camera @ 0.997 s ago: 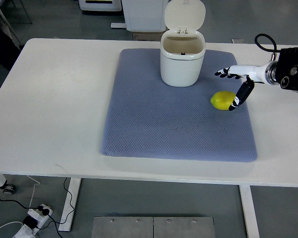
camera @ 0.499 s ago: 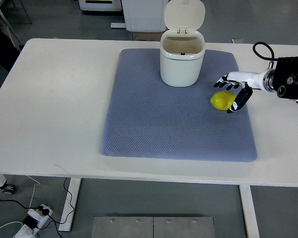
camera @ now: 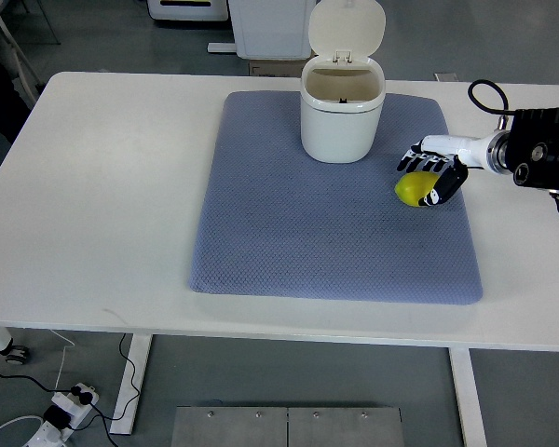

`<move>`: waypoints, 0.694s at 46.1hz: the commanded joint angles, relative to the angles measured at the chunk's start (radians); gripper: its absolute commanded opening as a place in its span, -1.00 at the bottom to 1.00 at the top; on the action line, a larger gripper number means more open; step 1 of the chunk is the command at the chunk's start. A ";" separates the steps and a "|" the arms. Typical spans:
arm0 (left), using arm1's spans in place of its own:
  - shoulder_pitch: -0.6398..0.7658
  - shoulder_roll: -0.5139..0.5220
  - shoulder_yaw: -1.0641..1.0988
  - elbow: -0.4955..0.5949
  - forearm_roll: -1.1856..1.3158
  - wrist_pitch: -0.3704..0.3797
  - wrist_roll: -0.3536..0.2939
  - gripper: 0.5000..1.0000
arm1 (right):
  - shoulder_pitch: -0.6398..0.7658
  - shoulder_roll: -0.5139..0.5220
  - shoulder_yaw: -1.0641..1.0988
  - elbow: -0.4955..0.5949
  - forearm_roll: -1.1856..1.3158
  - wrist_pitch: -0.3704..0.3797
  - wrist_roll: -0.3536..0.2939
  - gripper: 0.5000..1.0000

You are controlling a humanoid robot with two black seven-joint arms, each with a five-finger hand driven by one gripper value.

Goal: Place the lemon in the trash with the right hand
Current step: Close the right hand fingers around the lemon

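A yellow lemon (camera: pixel 411 190) lies on the blue-grey mat (camera: pixel 307 233), to the right of and a little nearer than the white trash bin (camera: pixel 342 119). The bin's flip lid (camera: pixel 347 26) stands open. My right hand (camera: pixel 430 179) reaches in from the right edge. Its dark fingers (camera: pixel 421 167) curl over the lemon's top and its thumb presses the lemon's right side. The lemon still rests on the mat. My left arm does not show.
The mat lies on a white table (camera: pixel 102 186). The black forearm housing (camera: pixel 540 149) with its cable loop hangs over the table's right side. White equipment stands on the floor behind the table.
My right hand has moved left and down from beside the bin onto the lemon, and its spread fingers have partly closed around the fruit. The lemon has stayed in place.
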 commanded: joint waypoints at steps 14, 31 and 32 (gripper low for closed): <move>0.000 0.000 0.000 0.000 0.000 0.000 0.000 1.00 | -0.017 0.017 0.002 0.000 0.000 -0.014 0.000 0.04; 0.000 0.000 0.000 0.000 0.000 0.000 0.000 1.00 | -0.019 0.018 0.002 -0.001 0.000 -0.018 0.000 -0.88; 0.000 0.000 0.000 0.000 0.000 0.000 0.000 1.00 | -0.019 0.018 0.002 0.000 0.000 -0.018 0.000 -1.00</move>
